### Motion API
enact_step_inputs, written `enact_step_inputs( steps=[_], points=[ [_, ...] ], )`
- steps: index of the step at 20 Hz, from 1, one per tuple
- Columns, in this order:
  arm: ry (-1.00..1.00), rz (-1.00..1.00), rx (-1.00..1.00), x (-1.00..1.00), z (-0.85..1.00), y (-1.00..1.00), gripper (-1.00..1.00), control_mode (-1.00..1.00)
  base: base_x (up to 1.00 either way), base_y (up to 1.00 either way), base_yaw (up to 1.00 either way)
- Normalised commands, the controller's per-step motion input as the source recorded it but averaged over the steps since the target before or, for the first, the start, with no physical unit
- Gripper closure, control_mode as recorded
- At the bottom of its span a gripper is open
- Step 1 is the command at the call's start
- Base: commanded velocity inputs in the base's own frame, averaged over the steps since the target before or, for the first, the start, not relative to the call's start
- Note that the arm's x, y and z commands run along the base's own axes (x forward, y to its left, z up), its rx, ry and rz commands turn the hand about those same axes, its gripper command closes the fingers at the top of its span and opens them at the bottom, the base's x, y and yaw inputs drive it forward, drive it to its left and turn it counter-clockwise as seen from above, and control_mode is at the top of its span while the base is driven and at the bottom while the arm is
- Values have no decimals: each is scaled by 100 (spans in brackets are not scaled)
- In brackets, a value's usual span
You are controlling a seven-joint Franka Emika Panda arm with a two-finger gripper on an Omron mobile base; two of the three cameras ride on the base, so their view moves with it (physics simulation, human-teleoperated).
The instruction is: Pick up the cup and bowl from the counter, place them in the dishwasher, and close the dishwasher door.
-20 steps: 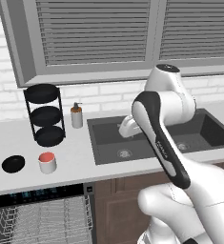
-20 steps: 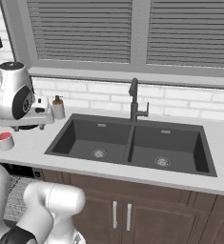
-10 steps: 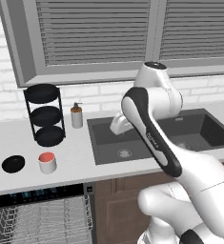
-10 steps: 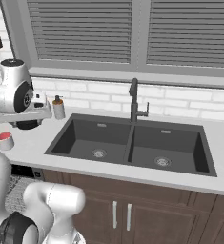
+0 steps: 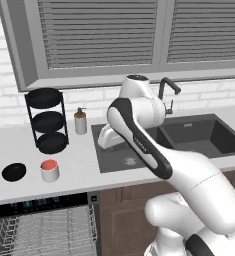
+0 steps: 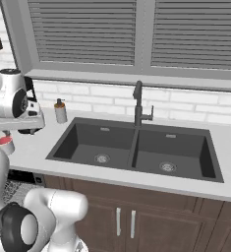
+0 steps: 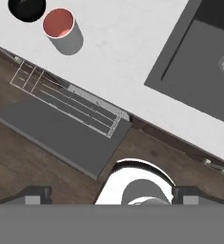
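The long, flat, light grey-white counter carries a dark double sink set into its slab, below and to the right of the gripper in the left base view. To the gripper's left stand a small soap dispenser bottle with a brown top and a black three-tier wire stand with round trays. Further left and nearer the front edge sit the short white cup with a red-coral inside and, just beside it, the shallow black bowl, apart from each other.

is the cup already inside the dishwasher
No, the cup stands on the counter beside the bowl, above the open dishwasher racks.
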Motion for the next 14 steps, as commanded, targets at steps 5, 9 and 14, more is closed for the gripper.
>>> enact_step_inputs(
  steps=[5, 9, 14],
  points=[
    [12, -2, 0, 22, -32, 66, -100, -100, 0, 0, 0],
    [5, -9, 0, 33, -2, 66, -100, -100, 0, 0, 0],
    [0, -17, 0, 21, -4, 51, -100, -100, 0, 0, 0]
  ],
)
